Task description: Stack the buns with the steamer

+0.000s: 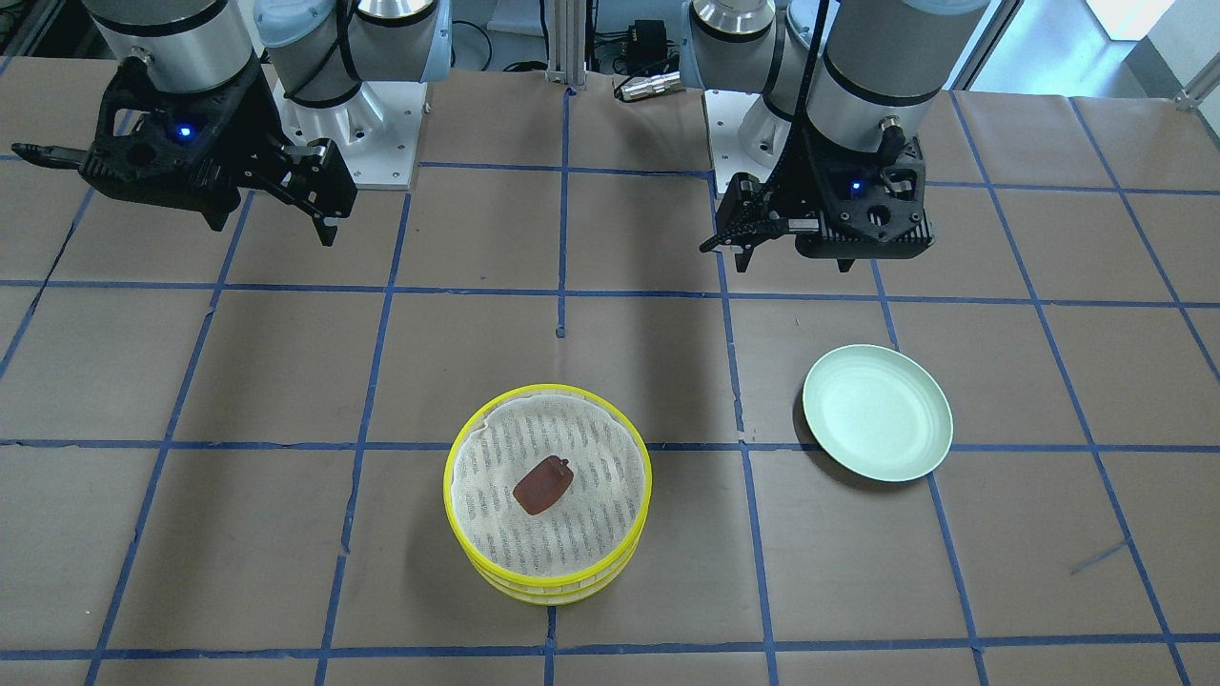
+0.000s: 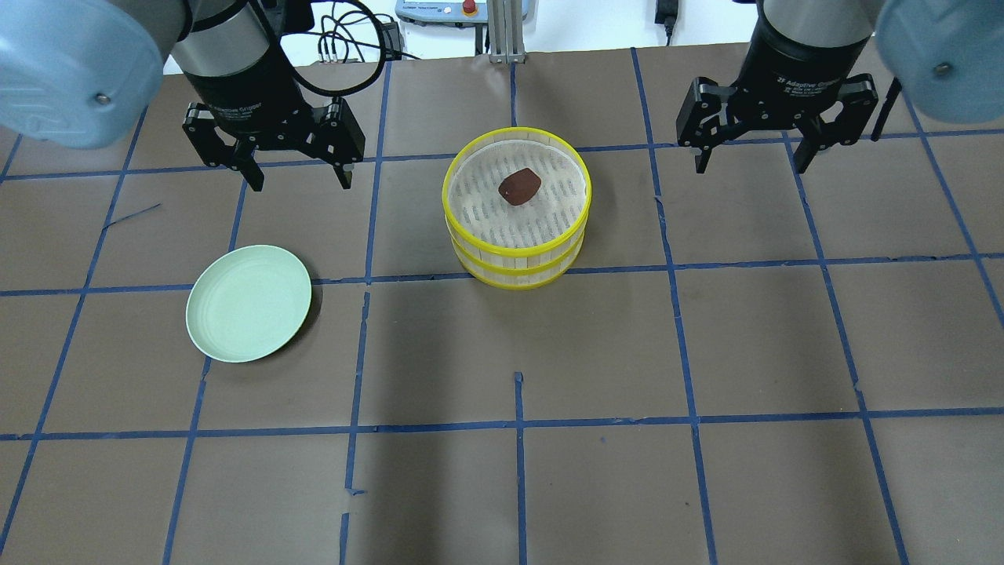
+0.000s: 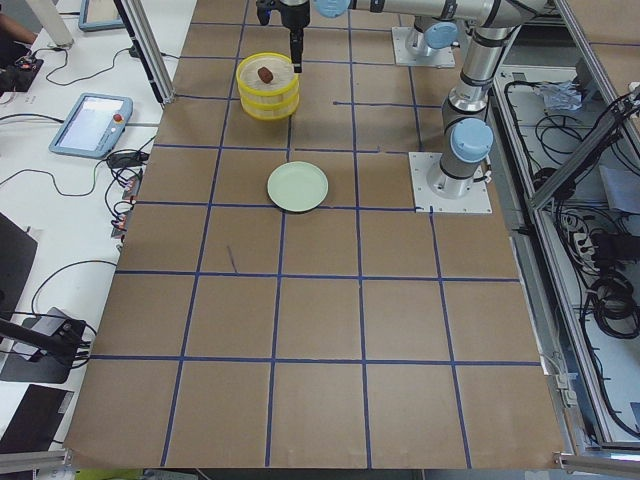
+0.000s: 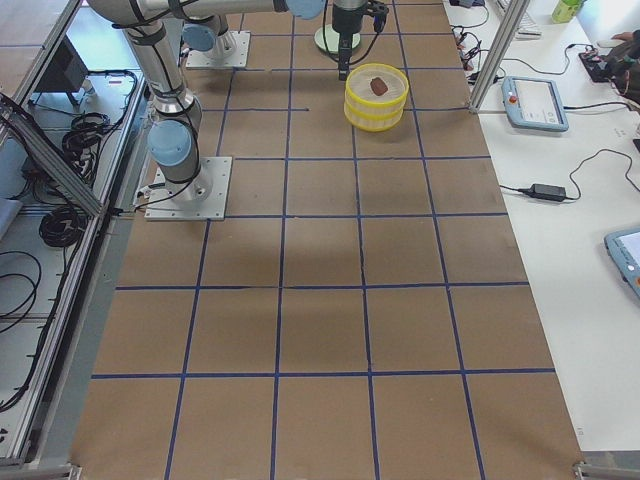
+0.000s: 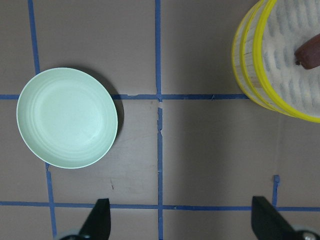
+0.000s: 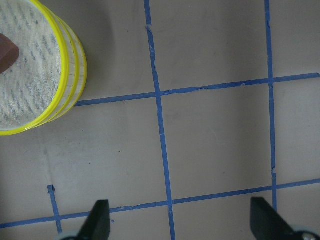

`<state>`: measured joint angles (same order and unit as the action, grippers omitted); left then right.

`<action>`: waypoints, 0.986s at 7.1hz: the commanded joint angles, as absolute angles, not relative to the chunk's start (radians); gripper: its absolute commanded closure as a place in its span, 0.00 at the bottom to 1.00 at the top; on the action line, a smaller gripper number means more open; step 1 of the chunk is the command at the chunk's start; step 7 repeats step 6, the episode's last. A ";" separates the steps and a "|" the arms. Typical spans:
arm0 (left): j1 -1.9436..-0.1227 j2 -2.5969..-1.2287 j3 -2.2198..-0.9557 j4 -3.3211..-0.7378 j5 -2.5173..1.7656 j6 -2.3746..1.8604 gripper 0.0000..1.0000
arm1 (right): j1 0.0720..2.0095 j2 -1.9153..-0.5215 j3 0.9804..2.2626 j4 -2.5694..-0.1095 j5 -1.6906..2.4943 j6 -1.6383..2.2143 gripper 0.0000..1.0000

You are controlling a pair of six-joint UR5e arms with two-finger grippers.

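A yellow steamer [image 2: 518, 265] of two stacked tiers stands mid-table, its top lined with white cloth. The reddish-brown bun [image 2: 520, 187] lies on that cloth. The white bun is out of view. The pale green plate [image 2: 248, 303] is empty. My left gripper [image 2: 300, 180] is open and empty, hovering beyond the plate and left of the steamer. My right gripper [image 2: 751, 165] is open and empty, hovering right of the steamer. The left wrist view shows the plate [image 5: 67, 117], the steamer's side [image 5: 250, 75] and the bun's edge [image 5: 310, 52]. The right wrist view shows the steamer [image 6: 75, 70].
Brown paper with a blue tape grid [image 2: 518, 424] covers the table. Arm bases [image 1: 362, 124] stand at the robot's side. Tablets and cables [image 3: 95, 120] lie off the table's edge.
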<state>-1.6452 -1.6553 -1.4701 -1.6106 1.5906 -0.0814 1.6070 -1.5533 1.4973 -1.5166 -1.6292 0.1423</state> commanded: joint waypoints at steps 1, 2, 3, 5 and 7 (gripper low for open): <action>-1.605 -1.651 -1.471 -1.582 1.560 -0.080 0.00 | 1.601 -1.554 1.488 -1.519 -1.614 0.141 0.00; -1.589 -1.649 -1.471 -1.580 1.524 -0.080 0.00 | 1.598 -1.548 1.486 -1.514 -1.615 0.140 0.00; -1.591 -1.635 -1.488 -1.582 1.529 -0.080 0.00 | 1.598 -1.548 1.486 -1.514 -1.615 0.140 0.00; -1.589 -1.629 -1.496 -1.582 1.532 -0.080 0.00 | 1.576 -1.548 1.488 -1.513 -1.576 0.140 0.00; -1.592 -1.626 -1.500 -1.582 1.537 -0.080 0.00 | 1.559 -1.548 1.488 -1.508 -1.574 0.140 0.00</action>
